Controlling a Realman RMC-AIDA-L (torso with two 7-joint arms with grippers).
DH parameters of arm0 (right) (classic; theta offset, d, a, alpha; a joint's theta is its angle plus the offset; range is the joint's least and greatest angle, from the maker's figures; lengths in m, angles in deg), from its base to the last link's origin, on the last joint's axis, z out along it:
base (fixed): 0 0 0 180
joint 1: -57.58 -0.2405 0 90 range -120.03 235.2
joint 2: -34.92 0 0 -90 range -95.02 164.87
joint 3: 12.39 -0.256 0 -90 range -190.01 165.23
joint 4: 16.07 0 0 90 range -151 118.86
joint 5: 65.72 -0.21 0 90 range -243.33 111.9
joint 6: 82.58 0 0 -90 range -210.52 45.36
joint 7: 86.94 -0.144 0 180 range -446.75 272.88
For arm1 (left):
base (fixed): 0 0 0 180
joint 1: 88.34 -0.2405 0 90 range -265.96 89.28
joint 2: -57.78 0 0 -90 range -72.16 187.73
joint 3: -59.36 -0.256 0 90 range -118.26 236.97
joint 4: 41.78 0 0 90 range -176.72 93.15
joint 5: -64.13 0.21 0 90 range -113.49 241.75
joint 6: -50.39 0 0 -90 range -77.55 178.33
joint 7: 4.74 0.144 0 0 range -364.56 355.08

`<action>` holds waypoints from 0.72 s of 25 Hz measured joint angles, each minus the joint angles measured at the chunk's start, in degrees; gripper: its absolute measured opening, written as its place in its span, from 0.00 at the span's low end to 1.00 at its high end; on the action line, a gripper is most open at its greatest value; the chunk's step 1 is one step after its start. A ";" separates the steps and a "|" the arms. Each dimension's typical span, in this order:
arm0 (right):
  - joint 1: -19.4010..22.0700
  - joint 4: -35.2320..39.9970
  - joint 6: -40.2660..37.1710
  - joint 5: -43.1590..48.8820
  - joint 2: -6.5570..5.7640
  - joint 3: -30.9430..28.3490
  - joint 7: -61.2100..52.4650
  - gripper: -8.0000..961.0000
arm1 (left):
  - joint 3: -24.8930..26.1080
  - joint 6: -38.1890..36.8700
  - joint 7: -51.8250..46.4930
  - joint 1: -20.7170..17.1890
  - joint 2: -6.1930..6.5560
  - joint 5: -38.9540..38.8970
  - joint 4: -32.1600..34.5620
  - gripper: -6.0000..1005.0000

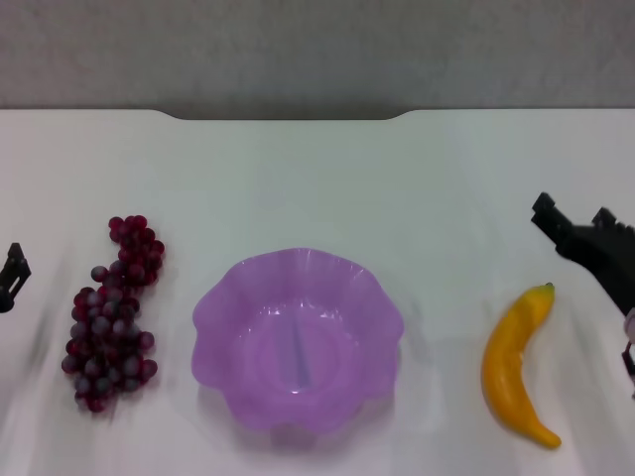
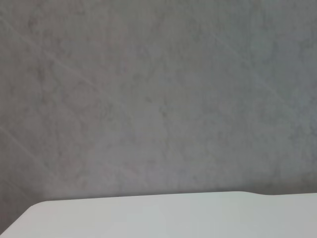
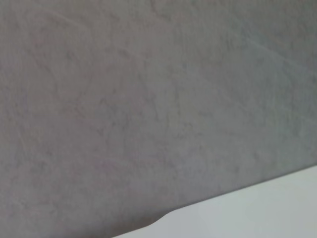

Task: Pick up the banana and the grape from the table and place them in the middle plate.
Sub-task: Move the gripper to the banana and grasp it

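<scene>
On the plain white worktop [image 1: 317, 178], the curved yellow plastic-looking banana [image 1: 514, 365] lay right of the empty translucent purple scalloped plate [image 1: 298, 342], stem pointing away from the robot, long axis near-to-far. The right gripper [image 1: 580, 233] hovered just beyond the stem; its fingers were spread. It should probably close across the banana's middle. The dark red-purple grape bunch [image 1: 111, 317] lay left, beside the left gripper [image 1: 12, 278].

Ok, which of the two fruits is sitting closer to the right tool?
The banana. It lies on the table right of the purple plate, just below the right tool; the grape bunch is far across, left of the plate.
</scene>
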 joint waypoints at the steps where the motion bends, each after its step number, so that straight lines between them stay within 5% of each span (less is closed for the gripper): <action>1: 0.27 0.13 -0.15 -0.79 0.01 0.64 0.00 0.94 | 0.00 0.00 0.04 0.13 -0.03 0.00 -0.04 0.86; 18: -0.21 -7.95 0.48 -6.57 -0.12 5.55 0.00 0.94 | 0.00 -0.69 -1.10 0.64 -0.41 0.00 -0.37 0.86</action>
